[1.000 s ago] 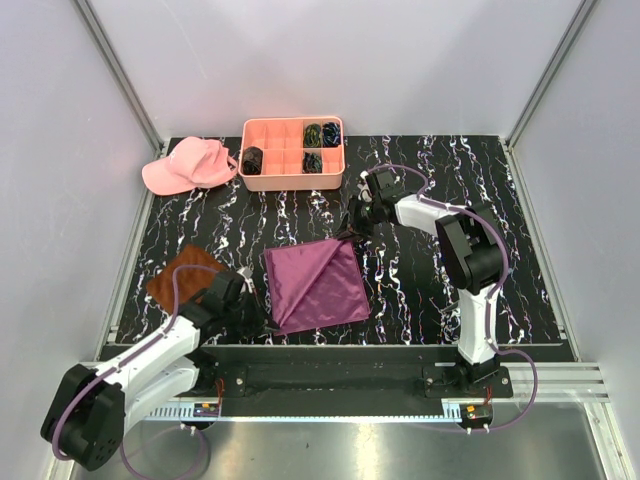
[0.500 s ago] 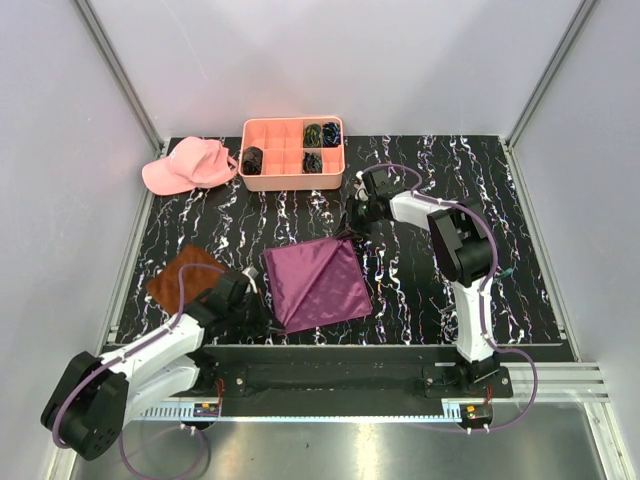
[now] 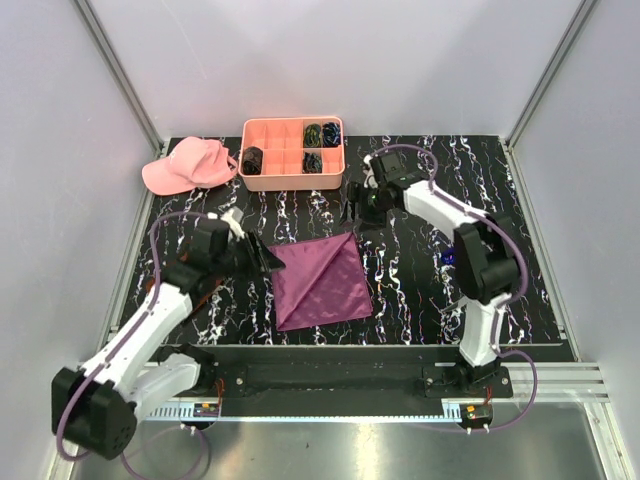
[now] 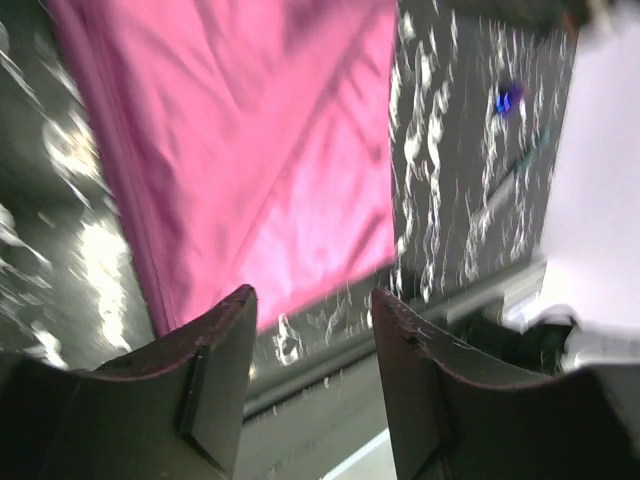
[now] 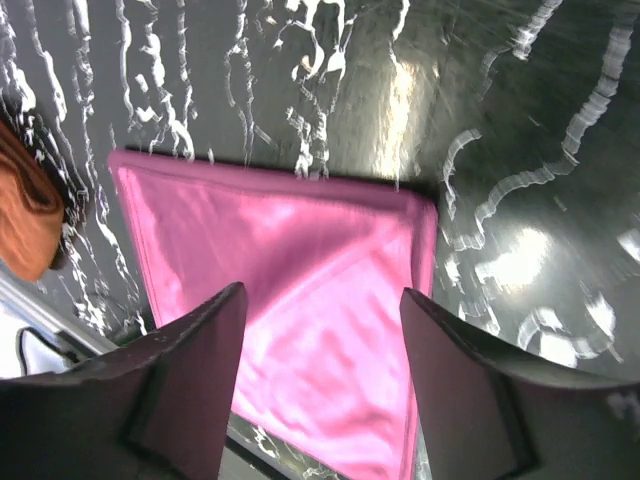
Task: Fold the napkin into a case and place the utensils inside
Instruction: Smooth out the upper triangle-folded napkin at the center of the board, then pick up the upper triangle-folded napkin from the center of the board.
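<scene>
The magenta-purple napkin (image 3: 320, 282) lies flat on the black marbled table (image 3: 420, 290), with a diagonal fold line across it. My left gripper (image 3: 264, 259) hovers at its left corner, open and holding nothing. In the left wrist view the napkin (image 4: 260, 150) fills the upper left beyond the open left gripper (image 4: 312, 300). My right gripper (image 3: 357, 213) hangs just above the napkin's far corner, also open and empty. The right wrist view looks down between the open right gripper (image 5: 322, 295) onto the napkin (image 5: 300, 270). A slim pale utensil with a bluish end (image 4: 505, 150) lies right of the napkin.
A pink compartment tray (image 3: 293, 153) with dark coiled bundles stands at the back. A pink cap (image 3: 190, 165) lies to its left. The rust-brown cloth (image 5: 25, 220) lies left of the napkin, mostly under my left arm in the top view.
Both grippers have opened and let go of the napkin. My left arm has risen from the near edge to the napkin's left corner. The napkin now lies flatter.
</scene>
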Controlling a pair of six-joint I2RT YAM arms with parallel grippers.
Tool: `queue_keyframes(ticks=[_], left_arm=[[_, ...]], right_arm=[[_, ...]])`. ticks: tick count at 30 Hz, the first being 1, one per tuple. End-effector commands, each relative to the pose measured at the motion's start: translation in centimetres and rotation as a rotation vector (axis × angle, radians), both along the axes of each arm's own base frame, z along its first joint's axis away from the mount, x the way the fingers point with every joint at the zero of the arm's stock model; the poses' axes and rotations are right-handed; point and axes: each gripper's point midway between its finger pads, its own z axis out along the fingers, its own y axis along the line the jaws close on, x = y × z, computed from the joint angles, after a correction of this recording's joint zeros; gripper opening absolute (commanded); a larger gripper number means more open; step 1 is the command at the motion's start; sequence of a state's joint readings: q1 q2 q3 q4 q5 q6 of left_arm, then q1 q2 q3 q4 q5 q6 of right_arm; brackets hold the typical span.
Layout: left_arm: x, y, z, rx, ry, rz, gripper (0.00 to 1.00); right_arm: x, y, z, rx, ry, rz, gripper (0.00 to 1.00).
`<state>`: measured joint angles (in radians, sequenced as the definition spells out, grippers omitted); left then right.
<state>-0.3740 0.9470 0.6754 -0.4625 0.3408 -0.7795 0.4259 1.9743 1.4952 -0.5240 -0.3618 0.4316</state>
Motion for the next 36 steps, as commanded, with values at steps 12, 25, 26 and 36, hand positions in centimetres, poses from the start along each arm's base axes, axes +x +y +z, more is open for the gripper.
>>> queue_keyframes(ticks=[12, 25, 26, 36], left_arm=[[11.5, 3.9, -6.5, 0.289, 0.151, 0.036, 0.56], [13.6, 4.9, -10.8, 0.357, 0.202, 0.118, 0.43], [13.8, 5.0, -10.8, 0.359, 0.194, 0.119, 0.43], [14.1, 4.3, -12.5, 0.372, 0.21, 0.083, 0.4]], right_arm=[[-12.0, 2.6, -0.2, 0.057, -0.031, 0.06, 0.52], [-14.2, -0.3, -5.6, -0.042, 0.036, -0.007, 0.22], [-14.2, -0.5, -5.9, -0.05, 0.039, -0.01, 0.21], [-14.0, -0.6, -7.1, -0.08, 0.064, -0.019, 0.17]])
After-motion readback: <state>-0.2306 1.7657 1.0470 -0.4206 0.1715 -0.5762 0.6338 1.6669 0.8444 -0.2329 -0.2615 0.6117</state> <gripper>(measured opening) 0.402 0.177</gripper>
